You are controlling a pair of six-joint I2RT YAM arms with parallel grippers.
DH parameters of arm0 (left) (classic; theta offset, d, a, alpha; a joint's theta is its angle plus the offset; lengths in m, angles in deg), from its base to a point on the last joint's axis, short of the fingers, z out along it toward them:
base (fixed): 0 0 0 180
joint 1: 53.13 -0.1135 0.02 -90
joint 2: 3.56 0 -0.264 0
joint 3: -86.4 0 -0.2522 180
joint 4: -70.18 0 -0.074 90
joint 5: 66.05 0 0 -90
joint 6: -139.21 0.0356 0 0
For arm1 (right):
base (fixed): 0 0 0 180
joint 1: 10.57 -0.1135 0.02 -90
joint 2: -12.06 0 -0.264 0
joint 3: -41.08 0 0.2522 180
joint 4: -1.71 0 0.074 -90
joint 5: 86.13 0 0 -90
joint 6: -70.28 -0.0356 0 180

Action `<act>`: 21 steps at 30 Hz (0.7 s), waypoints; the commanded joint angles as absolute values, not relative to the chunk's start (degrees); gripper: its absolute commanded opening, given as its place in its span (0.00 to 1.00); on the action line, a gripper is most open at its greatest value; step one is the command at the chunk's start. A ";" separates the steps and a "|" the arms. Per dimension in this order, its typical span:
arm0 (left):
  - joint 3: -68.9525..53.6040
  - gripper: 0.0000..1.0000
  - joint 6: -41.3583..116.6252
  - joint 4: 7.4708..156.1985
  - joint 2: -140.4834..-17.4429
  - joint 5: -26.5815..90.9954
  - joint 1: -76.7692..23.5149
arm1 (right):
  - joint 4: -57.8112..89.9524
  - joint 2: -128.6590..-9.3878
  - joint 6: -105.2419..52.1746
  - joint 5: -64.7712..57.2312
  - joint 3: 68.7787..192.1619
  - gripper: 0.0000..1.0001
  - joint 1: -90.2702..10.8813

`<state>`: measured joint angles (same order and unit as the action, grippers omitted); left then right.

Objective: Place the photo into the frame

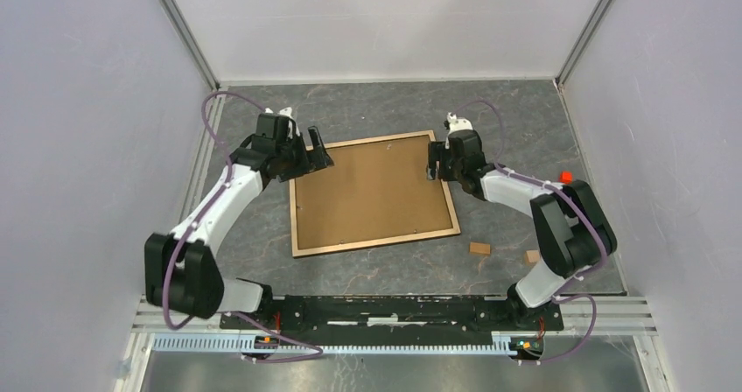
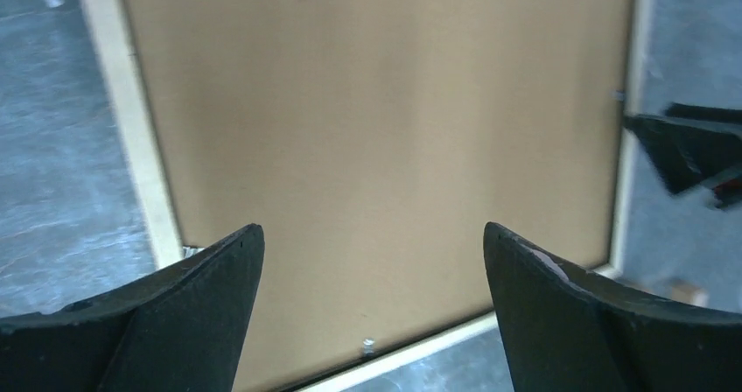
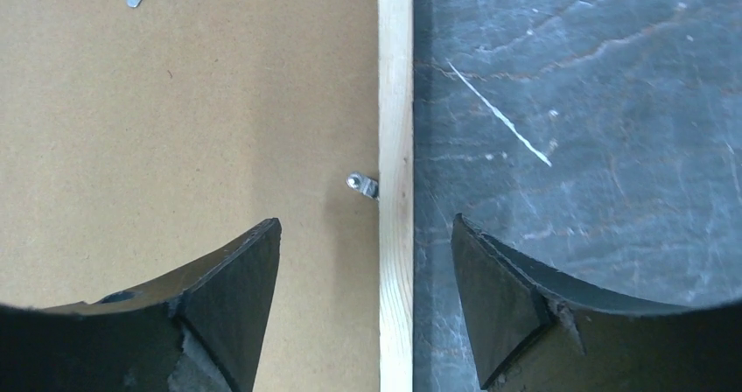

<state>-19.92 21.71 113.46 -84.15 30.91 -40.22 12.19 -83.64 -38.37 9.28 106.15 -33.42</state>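
Top external view showed the frame (image 1: 376,241) lying back up, likely so its clips (image 3: 362,184) could be reached. Left gripper (image 2: 372,227) and right gripper (image 3: 366,220) hung at its sides, jaws apart, empty.

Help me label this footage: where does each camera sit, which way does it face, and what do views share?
Top external: overhead from behind, looking down at the frame on the table; left arm, right arm show.
Left wrist: looks across the backing board; own left gripper fingers below.
Right wrist: looks straight down at the frame's rim; own right gripper open astride it.
Shared: all show board and rim; left wrist also catches the right gripper.
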 commanded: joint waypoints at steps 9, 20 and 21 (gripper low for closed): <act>-30.76 0.97 10.08 110.16 -65.82 37.34 -18.50 | -8.94 -70.84 -40.99 17.31 88.64 0.86 -33.63; -37.85 0.92 -23.19 113.27 -70.31 16.97 0.38 | -15.69 -71.13 -39.64 14.48 84.80 0.86 -33.60; -37.30 0.92 -26.13 114.50 -72.16 16.37 1.52 | -15.90 -71.30 -39.64 13.65 85.03 0.86 -33.57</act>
